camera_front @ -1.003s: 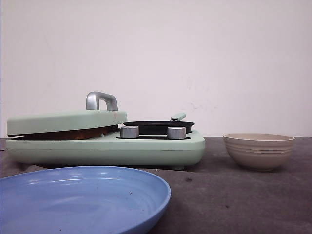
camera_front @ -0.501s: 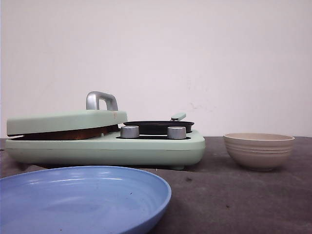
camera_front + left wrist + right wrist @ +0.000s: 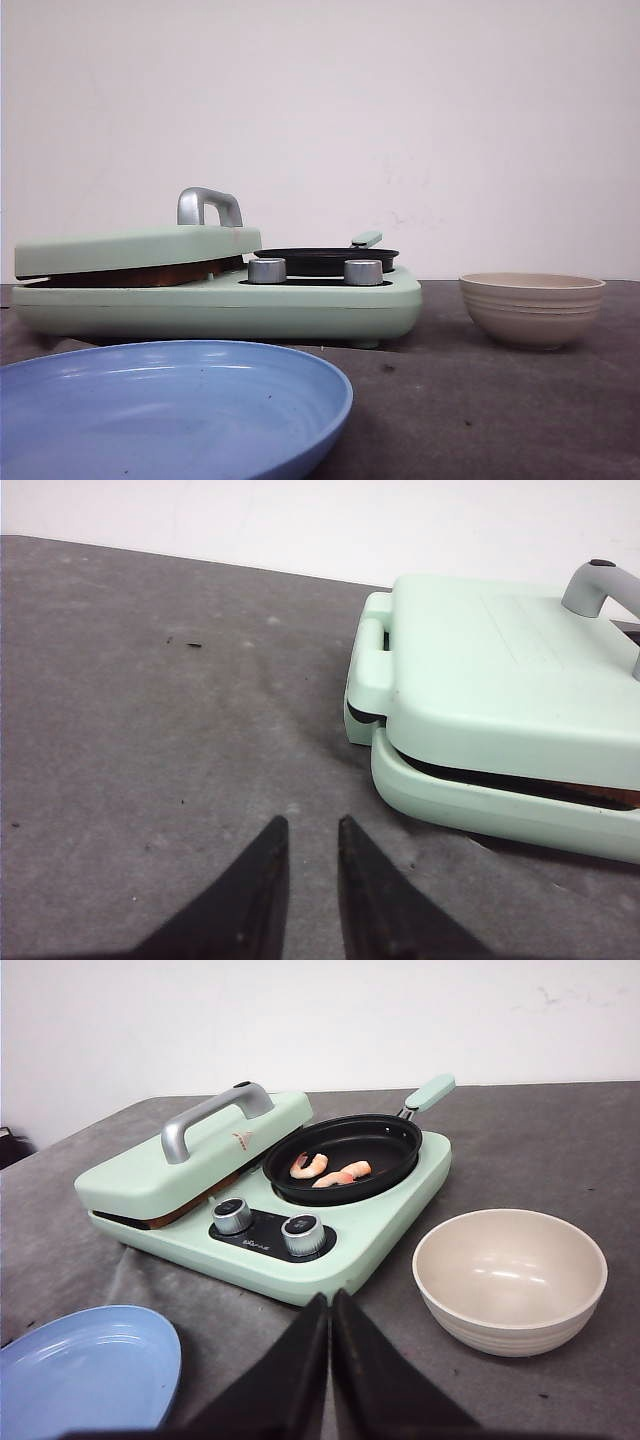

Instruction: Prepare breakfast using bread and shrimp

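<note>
Two pink shrimp lie in the black pan on the mint-green breakfast maker. Its lid with the silver handle is down. A brown strip shows in the slit under the lid; the bread itself is hidden. My left gripper hovers over bare table beside the lid's hinge end, slightly open, with nothing between its fingers. In the right wrist view my right gripper is shut and empty, in front of the maker's knobs. Neither gripper shows in the front view.
An empty beige bowl stands right of the maker. An empty blue plate sits at the front left. The table is covered in grey cloth, and a white wall rises behind it.
</note>
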{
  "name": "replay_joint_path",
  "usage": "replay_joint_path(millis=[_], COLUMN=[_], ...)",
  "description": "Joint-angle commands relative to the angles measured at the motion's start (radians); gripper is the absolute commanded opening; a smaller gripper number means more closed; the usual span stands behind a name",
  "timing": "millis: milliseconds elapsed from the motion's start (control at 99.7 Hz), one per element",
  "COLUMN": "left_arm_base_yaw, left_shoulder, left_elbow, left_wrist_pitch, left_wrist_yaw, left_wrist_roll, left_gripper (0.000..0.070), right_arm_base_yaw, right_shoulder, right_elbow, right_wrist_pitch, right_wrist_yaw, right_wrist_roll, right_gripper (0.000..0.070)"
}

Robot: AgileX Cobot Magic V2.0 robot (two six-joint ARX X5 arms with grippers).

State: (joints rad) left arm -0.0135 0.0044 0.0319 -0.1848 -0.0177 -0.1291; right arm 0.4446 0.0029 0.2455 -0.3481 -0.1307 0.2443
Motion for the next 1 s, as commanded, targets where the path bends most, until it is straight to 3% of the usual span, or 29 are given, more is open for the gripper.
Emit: replay_joint_path(millis=[0, 571, 722, 852, 993], left_arm_base_yaw=[-0.001, -0.001, -0.001, -0.001, -0.001], left_shoulder=[-0.001, -0.001, -0.001, -0.001, -0.001], left_elbow=[-0.018, -0.018, -0.018, -0.018, -0.018], left_wrist_pitch=[-0.003, -0.003, -0.003, -0.003, -0.003], left_wrist_yaw=[0.006, 0.006, 0.006, 0.006, 0.006], left_wrist_roll=[0.006, 0.006, 0.006, 0.006, 0.006], left_gripper=[0.0000, 0.0000, 0.0000, 0.0000, 0.0000], right_arm_base_yaw=[0.005, 0.003, -0.034, -0.103, -0.186], right_shoulder=[0.001, 0.006, 0.125, 0.179, 0.158], right_elbow=[0.002, 0.002, 0.001, -0.010, -0.094], right_wrist_pitch=[0.011, 0.011, 0.072, 0.102, 0.195], right_wrist_yaw=[0.001, 0.015, 0.188, 0.192, 0.185], right_wrist_roll=[0.006, -0.006, -0.120, -0.230, -0.256], right_gripper=[0.0000, 0.0000, 0.0000, 0.0000, 0.0000])
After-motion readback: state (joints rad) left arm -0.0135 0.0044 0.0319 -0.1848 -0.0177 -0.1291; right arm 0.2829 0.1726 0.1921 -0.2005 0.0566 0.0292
